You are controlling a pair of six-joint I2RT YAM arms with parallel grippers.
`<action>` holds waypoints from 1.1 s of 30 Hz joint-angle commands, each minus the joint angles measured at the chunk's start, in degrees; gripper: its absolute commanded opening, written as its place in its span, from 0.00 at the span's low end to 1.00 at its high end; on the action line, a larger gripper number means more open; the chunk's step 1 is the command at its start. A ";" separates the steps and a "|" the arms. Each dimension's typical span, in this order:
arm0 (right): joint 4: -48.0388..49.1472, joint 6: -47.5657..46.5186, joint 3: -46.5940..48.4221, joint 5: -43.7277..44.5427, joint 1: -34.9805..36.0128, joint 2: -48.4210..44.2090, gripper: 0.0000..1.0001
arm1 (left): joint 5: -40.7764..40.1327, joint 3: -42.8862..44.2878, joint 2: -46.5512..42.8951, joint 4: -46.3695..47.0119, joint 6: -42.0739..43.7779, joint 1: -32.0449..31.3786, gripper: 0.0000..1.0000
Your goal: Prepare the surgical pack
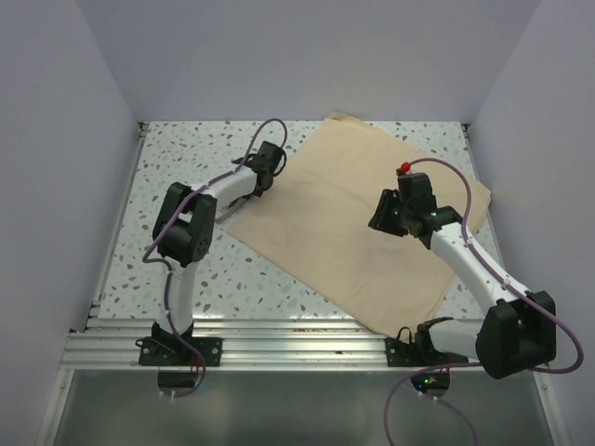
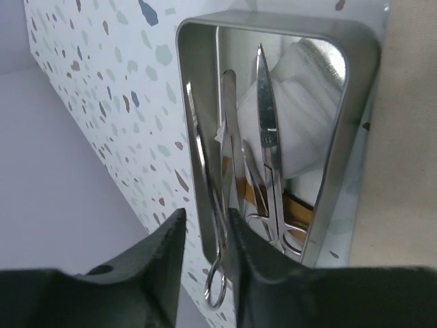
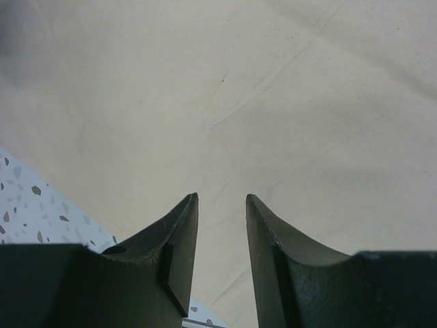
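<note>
The tan cloth sheet (image 1: 344,223) lies flat and open on the terrazzo table; it fills the right wrist view (image 3: 239,89). A small steel tray (image 2: 355,102) holding silver scissors and forceps (image 2: 266,137) and white gauze (image 2: 307,102) sits at the cloth's left edge (image 2: 403,171). It is hidden under the wrist in the top view. My left gripper (image 1: 270,163) (image 2: 205,229) is partly open at the tray's near left rim, a forceps ring between the fingers. My right gripper (image 1: 389,212) (image 3: 222,205) is open and empty just above the cloth's right part.
Lilac walls enclose the table on the left, back and right. An aluminium rail (image 1: 279,339) runs along the near edge by the arm bases. Bare terrazzo (image 1: 177,158) shows left of the cloth.
</note>
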 commanded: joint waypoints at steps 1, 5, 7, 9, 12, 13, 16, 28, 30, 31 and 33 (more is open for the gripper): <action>1.57 -1.06 -0.35 -0.71 0.03 0.10 0.38 | -0.65 2.21 -0.31 -0.43 -1.25 1.02 0.39; 1.57 -1.24 -0.52 -1.23 0.03 0.01 0.38 | 4.09 2.03 -3.19 -2.02 -5.30 1.98 0.48; 1.40 -1.41 -0.61 -1.06 0.03 -0.16 0.38 | 6.80 2.56 -4.34 -3.07 -7.67 2.33 0.53; 1.22 -1.50 -0.61 -0.97 -0.06 -0.34 0.38 | 8.22 3.44 -5.75 -4.39 -8.99 3.21 0.56; 1.13 -1.59 -0.70 -1.23 0.03 -0.43 0.38 | 15.15 6.42 -7.07 -6.94 -13.91 6.63 0.59; 1.13 -1.59 -0.70 -1.23 0.03 -0.43 0.38 | 19.17 7.04 -7.42 -7.20 -17.58 7.77 0.60; 1.04 -1.68 -0.70 -1.32 0.03 -0.51 0.38 | 23.68 9.15 -8.04 -8.08 -26.19 11.82 0.61; 1.66 -2.03 -1.67 -2.55 0.03 -0.51 0.38 | 45.31 1.86 -8.83 -6.94 -29.13 13.15 0.55; 1.75 -2.03 -1.67 -2.73 0.03 -0.51 0.38 | 45.67 1.07 -8.22 -6.68 -28.87 13.15 0.55; 1.83 -2.03 -1.75 -2.90 0.03 -0.51 0.38 | 46.02 0.89 -7.69 -6.42 -28.69 13.06 0.55; 1.92 -2.03 -1.84 -2.99 0.03 -0.43 0.38 | 46.20 0.72 -7.16 -6.06 -28.51 12.88 0.55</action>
